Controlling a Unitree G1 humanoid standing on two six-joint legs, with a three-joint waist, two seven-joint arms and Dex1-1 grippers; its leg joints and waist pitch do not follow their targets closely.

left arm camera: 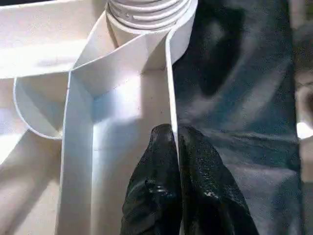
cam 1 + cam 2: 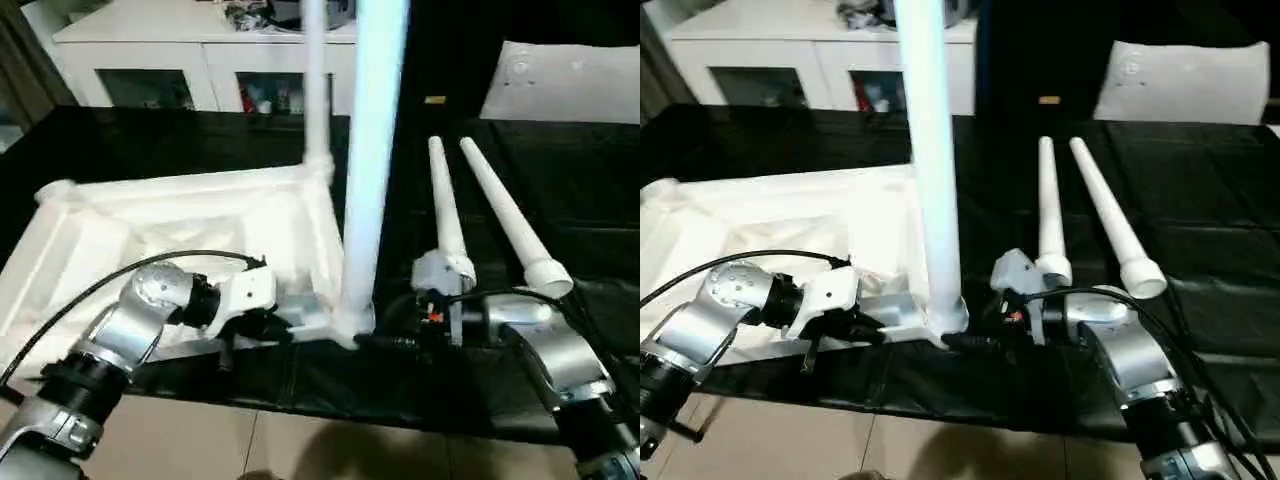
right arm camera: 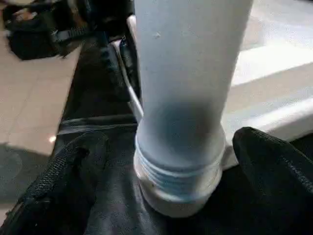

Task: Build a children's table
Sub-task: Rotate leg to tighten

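The white tabletop (image 2: 190, 225) lay upside down on the black-covered surface (image 2: 560, 190), its ribbed underside facing up. The left claw (image 1: 175, 134) was at the tabletop's near edge, its two black fingers (image 1: 156, 166) pressed together on the thin side wall, one finger inside the rim and one outside, so it was clamped on the tabletop. Just beyond this claw's tips, in the left wrist view, sat the near corner socket with the threaded end of a leg (image 1: 146, 12) seated in it.

That standing leg (image 2: 372, 150) rose upright from the near corner socket, between the two claws. The right claw (image 3: 176, 161) sat low around its base with its fingers (image 3: 68, 181) apart, one on each side of the tube and neither touching it. The leg's threaded collar was still partly visible above the socket in the right wrist view.

Beyond the left claw, at the tabletop's far corner, a second leg (image 2: 316, 90) stood upright in its socket. Beyond the right claw, two loose legs (image 2: 445, 205) lay side by side on the surface, narrow ends pointing away, wide ends near the right forearm, the outer one (image 2: 505, 215) angled slightly outward.

Past the surface stood a white cabinet (image 2: 180, 60) with glass doors.
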